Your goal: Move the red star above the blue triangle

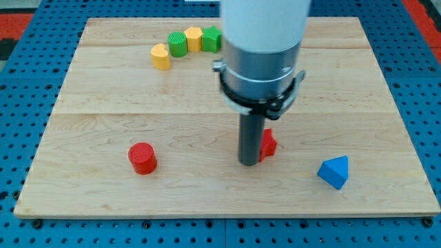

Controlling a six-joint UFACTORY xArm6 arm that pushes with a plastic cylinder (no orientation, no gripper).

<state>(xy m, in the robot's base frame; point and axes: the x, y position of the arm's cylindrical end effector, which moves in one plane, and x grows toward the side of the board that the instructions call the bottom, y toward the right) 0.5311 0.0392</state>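
Observation:
The red star point(268, 144) lies on the wooden board, right of centre, mostly hidden behind my rod. My tip point(249, 164) rests on the board right against the star's left side. The blue triangle point(335, 171) lies near the view's bottom right, to the right of and a little below the star, apart from it.
A red cylinder point(142, 158) stands at the lower left. Near the view's top a curved row holds a yellow heart-like block point(160, 56), a green cylinder point(178, 43), a yellow block point(194, 38) and a green block point(211, 39), partly hidden by the arm's body point(265, 48).

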